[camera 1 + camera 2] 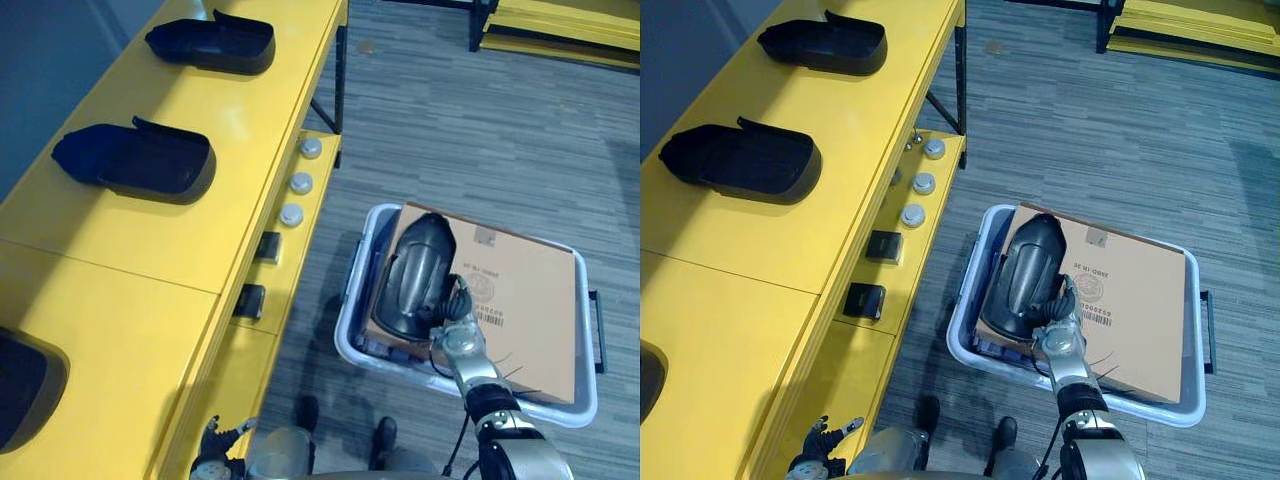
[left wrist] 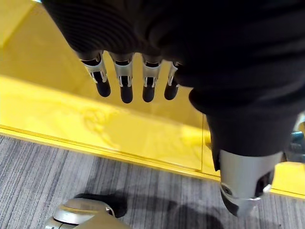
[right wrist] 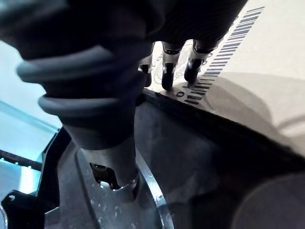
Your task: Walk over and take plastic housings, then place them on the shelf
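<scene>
A black plastic housing [image 1: 415, 275] lies on a cardboard box [image 1: 530, 300] inside a pale bin [image 1: 352, 320] on the carpet. My right hand [image 1: 455, 300] is at the housing's near rim. In the right wrist view the thumb [image 3: 114, 162] reaches inside the housing [image 3: 190, 157], and the relaxed fingers [image 3: 167, 74] rest outside on the box, with the rim between them. Two more housings [image 1: 140, 160] [image 1: 215, 45] sit on the yellow shelf [image 1: 200, 240], and part of a third [image 1: 25, 385] shows at the near left. My left hand [image 2: 126, 81] hangs open beside the shelf.
Round silver knobs [image 1: 300, 183] and small black blocks [image 1: 267, 246] sit on the shelf's lower ledge. Grey carpet [image 1: 470, 120] spreads to the right of the shelf. Another yellow rack [image 1: 560, 25] stands at the far right.
</scene>
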Motion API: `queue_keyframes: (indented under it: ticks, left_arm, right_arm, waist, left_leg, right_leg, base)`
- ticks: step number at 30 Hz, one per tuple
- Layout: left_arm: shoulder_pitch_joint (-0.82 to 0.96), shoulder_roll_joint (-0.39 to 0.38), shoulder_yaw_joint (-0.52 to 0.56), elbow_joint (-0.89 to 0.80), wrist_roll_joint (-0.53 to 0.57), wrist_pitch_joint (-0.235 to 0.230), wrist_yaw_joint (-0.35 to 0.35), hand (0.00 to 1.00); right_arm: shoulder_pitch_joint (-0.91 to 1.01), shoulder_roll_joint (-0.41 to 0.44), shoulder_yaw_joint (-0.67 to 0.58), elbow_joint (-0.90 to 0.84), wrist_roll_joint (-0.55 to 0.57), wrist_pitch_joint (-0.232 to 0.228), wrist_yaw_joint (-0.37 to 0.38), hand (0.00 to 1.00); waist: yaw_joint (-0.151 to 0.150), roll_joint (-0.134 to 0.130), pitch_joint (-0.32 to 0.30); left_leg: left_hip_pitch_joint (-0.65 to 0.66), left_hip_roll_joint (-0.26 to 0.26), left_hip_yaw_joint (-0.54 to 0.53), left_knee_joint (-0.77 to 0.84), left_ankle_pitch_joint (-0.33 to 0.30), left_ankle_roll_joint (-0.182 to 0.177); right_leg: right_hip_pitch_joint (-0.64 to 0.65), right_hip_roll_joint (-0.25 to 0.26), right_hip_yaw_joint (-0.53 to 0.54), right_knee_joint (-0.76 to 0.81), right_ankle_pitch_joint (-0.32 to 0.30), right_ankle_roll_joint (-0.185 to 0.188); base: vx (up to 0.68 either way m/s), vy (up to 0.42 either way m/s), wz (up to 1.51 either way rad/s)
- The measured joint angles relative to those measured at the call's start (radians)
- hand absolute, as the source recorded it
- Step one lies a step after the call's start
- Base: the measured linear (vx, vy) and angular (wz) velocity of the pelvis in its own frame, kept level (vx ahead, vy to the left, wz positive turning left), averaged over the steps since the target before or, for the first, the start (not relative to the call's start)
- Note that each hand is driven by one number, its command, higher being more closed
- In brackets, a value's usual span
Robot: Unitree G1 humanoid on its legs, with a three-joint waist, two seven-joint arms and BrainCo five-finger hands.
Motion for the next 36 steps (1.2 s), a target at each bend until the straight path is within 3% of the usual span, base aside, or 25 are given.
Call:
queue_keyframes:
  ticks: [7,14,19,26,29,36]
  left_arm:
    - [-0.001,0.003,0.002,0.0,-0.008,0.005,0.001,0.0]
    - [-0.002,-0.003,0.008,-0.038,-0.003,0.015,0.001,0.0]
    - [0.001,-0.006,-0.01,-0.103,0.006,0.014,0.001,0.0]
    - [0.022,-0.041,-0.123,-0.354,0.003,0.009,-0.001,0.0]
    - [0.057,-0.053,-0.169,-0.544,0.0,-0.009,0.001,0.0]
    - [0.043,-0.071,-0.241,-0.873,-0.048,-0.041,0.022,0.0]
  right_arm:
    - [0.009,0.053,0.005,0.001,0.047,0.01,0.007,1.0]
    - [0.233,0.101,-0.037,-0.38,-0.01,0.02,0.003,1.0]
    - [0.292,0.101,-0.095,-0.536,-0.056,0.016,-0.027,1.0]
    - [0.377,0.108,-0.115,-0.714,-0.081,0.009,-0.051,1.0]
    - [0.39,0.121,-0.112,-0.815,-0.081,-0.004,-0.084,1.0]
    - [0.388,0.119,-0.063,-0.993,-0.081,-0.052,-0.107,1.0]
  waist:
    - [0.0,-0.01,0.012]
    - [-0.011,-0.013,0.011]
    - [-0.03,-0.019,0.004]
    - [-0.034,-0.021,-0.028]
    - [-0.061,-0.017,-0.052]
    - [-0.081,-0.01,-0.096]
  left_leg:
    - [0.031,0.004,0.008,-0.056,0.025,0.002]
    - [0.071,-0.006,0.02,-0.067,0.025,0.002]
    - [0.086,-0.009,0.036,-0.066,0.025,0.002]
    - [0.097,-0.003,0.055,-0.063,0.017,0.011]
    - [0.098,-0.001,0.065,-0.058,0.015,0.015]
    - [0.102,0.0,0.087,-0.05,0.012,0.02]
  right_leg:
    - [0.001,0.001,0.01,0.0,0.002,-0.002]
    - [0.037,-0.018,0.023,-0.012,0.007,0.006]
    - [0.045,-0.02,0.045,-0.014,0.013,0.015]
    - [0.046,-0.017,0.07,-0.018,0.017,0.016]
    - [0.042,-0.016,0.081,-0.018,0.02,0.014]
    - [0.038,-0.014,0.101,-0.02,0.029,0.01]
  base:
    - [-0.02,0.01,-0.03]
    - [0.04,0.044,-0.04]
    - [-0.02,0.022,-0.11]
    - [-0.07,0.011,-0.12]
    - [-0.08,0.01,-0.14]
    - [-0.01,0.01,-0.09]
